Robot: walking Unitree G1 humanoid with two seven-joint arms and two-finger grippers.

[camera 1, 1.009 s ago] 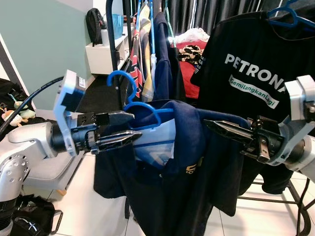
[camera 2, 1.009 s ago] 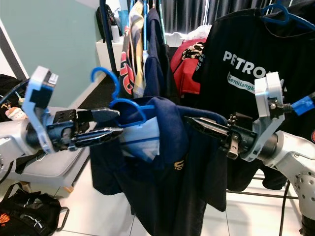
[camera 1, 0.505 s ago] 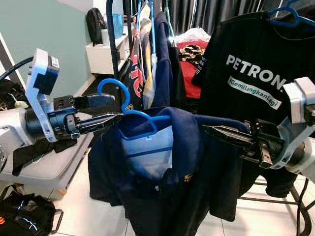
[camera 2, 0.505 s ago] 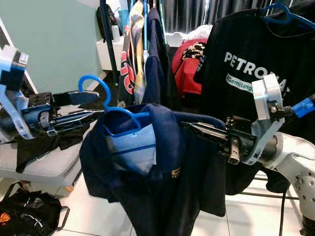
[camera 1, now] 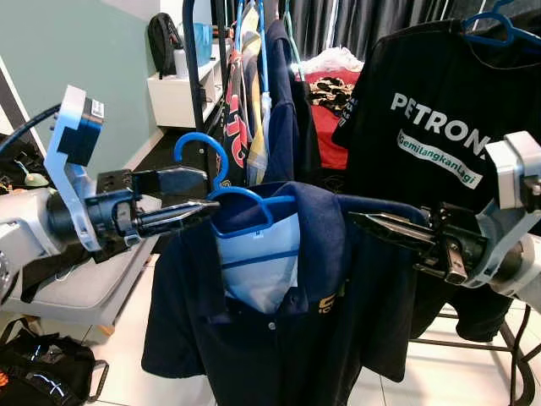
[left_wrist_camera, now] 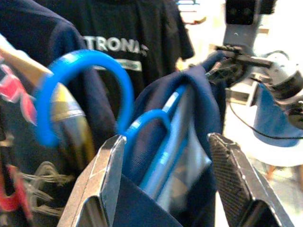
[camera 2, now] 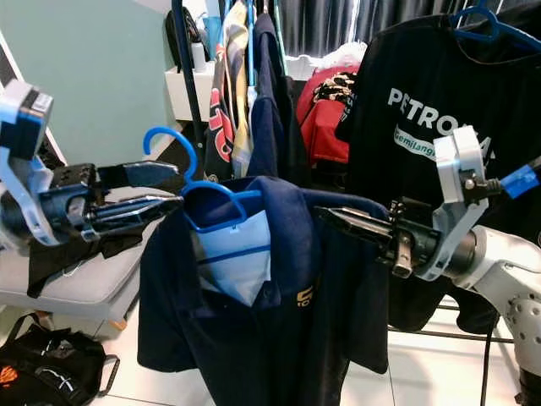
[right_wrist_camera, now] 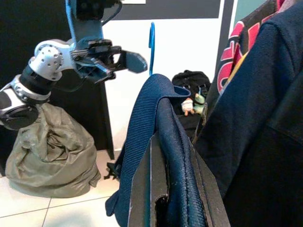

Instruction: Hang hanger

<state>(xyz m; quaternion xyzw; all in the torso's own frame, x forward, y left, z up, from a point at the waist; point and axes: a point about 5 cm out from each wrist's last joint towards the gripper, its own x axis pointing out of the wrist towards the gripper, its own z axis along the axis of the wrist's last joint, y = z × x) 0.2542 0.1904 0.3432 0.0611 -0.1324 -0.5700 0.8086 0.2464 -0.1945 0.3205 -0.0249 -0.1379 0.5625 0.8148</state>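
A blue plastic hanger [camera 1: 254,207] carries a navy polo shirt [camera 1: 296,338]; its hook [camera 1: 207,152] stands upright. My left gripper [camera 1: 210,194] is open, one finger on each side of the hanger's neck. In the left wrist view the collar lies between the spread fingers [left_wrist_camera: 106,175] and the hook stands above the left one. My right gripper [camera 1: 359,222] is shut on the shirt's far shoulder, and its wrist view shows navy fabric [right_wrist_camera: 161,123] draped over the closed fingers. The shirt hangs spread between the two grippers.
A dark clothes rack pole [camera 1: 190,76] rises behind the hook, with several hung garments [camera 1: 279,101]. A black Petronas T-shirt [camera 1: 431,127] hangs at the right on another blue hanger. A white shelf [camera 1: 173,97] stands at the back left, and a black bag [camera 1: 42,372] lies on the floor.
My left gripper's fingers have stayed open and the arm has drawn back to the left. The shirt now hangs flatter and straighter. The right gripper has kept its hold.
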